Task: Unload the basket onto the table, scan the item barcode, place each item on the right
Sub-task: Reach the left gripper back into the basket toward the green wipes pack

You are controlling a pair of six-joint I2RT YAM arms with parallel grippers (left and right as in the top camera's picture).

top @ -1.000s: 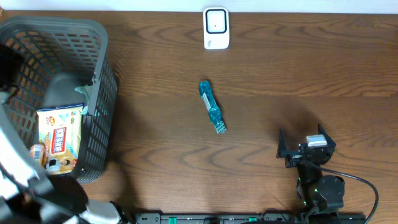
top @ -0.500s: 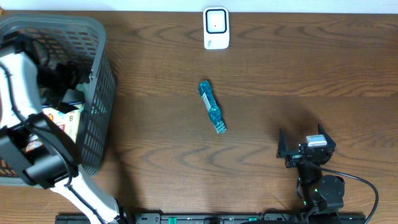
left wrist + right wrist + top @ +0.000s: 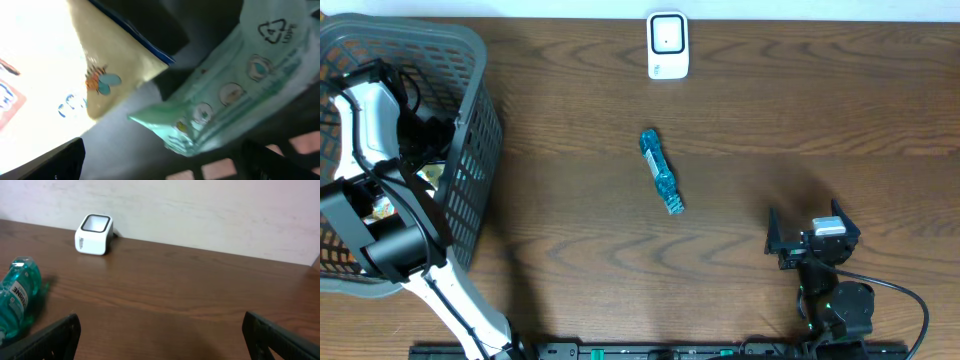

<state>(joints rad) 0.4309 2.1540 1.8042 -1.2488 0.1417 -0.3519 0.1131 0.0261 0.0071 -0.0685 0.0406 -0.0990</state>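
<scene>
Looking barely started to me, left gripper (image 3: 162, 157) wide open and empty down in the basket (image 3: 480, 110) at the frame's left, over the green wipes pack (image 3: 240, 90), right gripper (image 3: 808, 228) open, idle lower right, nothing near the scanner (image 3: 667, 45) top centre yet

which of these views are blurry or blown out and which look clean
Left wrist: blurred close-up, the yellow package blown out to white at left, the green packet soft. Overhead: sharp and evenly lit, soft shadows on the table. Right wrist: crisp on the scanner, the bottle slightly soft at the left edge.
</scene>
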